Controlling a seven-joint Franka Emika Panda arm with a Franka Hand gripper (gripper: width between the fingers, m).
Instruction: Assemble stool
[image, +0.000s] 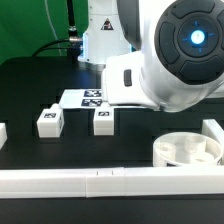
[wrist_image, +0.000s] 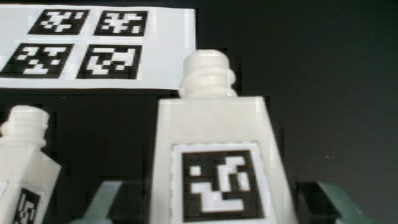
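Claw (wrist_image: 217, 205) pinches a tagged stool leg (wrist_image: 214, 135) by its flanks; a square hold should keep its ribbed peg (wrist_image: 210, 72) true for the round seat (image: 168, 152)

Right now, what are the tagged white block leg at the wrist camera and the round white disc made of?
Tagged white block leg: seemingly matte white plastic; ridged screw tip formed in one piece. Its tag: probably a printed paper sticker. Round white disc: likely the same matte plastic, uniform white with formed sockets.

Marker board (image: 88, 97), white rails (image: 60, 182), black table (image: 30, 85)
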